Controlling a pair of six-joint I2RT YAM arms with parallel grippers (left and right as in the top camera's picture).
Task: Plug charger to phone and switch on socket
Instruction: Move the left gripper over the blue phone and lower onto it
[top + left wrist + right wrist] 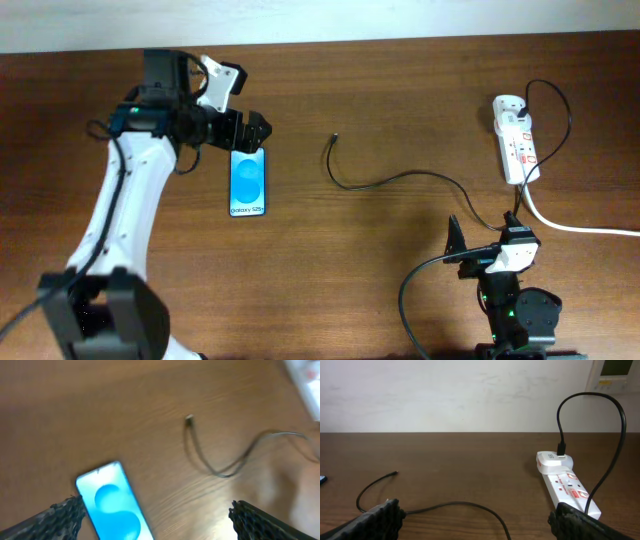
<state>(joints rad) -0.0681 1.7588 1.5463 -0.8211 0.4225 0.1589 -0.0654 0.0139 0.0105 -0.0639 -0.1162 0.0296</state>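
Note:
The phone (248, 181) lies flat on the table, blue screen up, also in the left wrist view (114, 505). My left gripper (246, 131) is open, high above the phone's top end; in its wrist view the jaws (157, 519) straddle the phone's end. The black charger cable (390, 181) curves across the table, plug tip (334, 138) free right of the phone; it shows in the left wrist view (220, 470) and right wrist view (460, 506). The white socket strip (516, 148) lies at the far right, seen too in the right wrist view (567, 487). My right gripper (484, 235) is open and empty, well above the cable.
A thick white power cord (575, 227) runs from the socket strip off the right edge. A black lead loops up from the white adapter (554, 461) plugged into the strip. A pale wall (455, 395) stands behind the table's far edge.

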